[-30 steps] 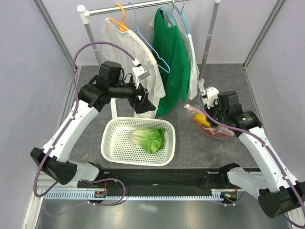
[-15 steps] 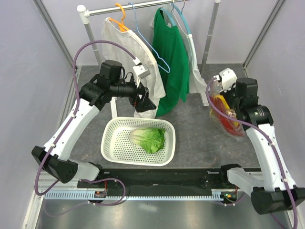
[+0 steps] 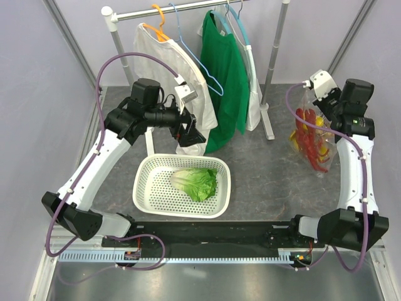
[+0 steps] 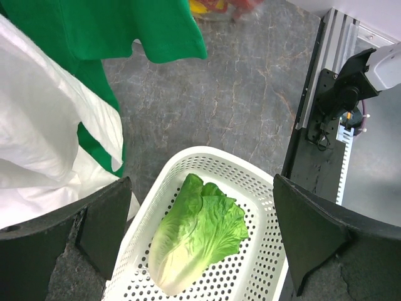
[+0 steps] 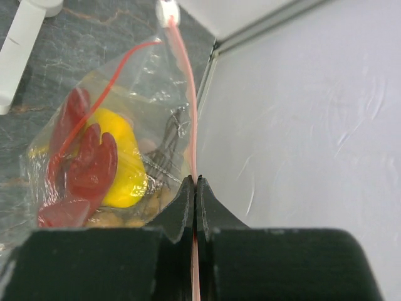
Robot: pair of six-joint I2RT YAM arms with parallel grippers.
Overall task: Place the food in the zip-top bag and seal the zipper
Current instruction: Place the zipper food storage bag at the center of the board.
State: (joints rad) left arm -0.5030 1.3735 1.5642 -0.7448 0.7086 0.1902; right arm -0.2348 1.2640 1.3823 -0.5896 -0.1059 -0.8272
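Note:
The green lettuce (image 3: 195, 182) lies in the white perforated basket (image 3: 150, 194); it also shows in the left wrist view (image 4: 200, 241). My left gripper (image 3: 190, 133) hangs open and empty above the basket, next to the white shirt. My right gripper (image 3: 326, 110) is shut on the pink zipper (image 5: 189, 135) of the clear zip-top bag (image 3: 311, 138) and holds it lifted at the far right. Inside the bag (image 5: 100, 157) I see the red lobster (image 5: 78, 166) and a yellow fruit (image 5: 122, 163). The other foods are hard to tell apart.
A clothes rack (image 3: 188, 9) at the back holds a white shirt (image 3: 166, 69) and a green shirt (image 3: 224, 75). Its right post (image 3: 272, 69) stands left of the hanging bag. Grey walls close in both sides. A black rail (image 3: 207, 235) runs along the near edge.
My right arm has swung right and back and raised the bag off the table; the bag now hangs from the gripper. The left arm and the lettuce have not moved.

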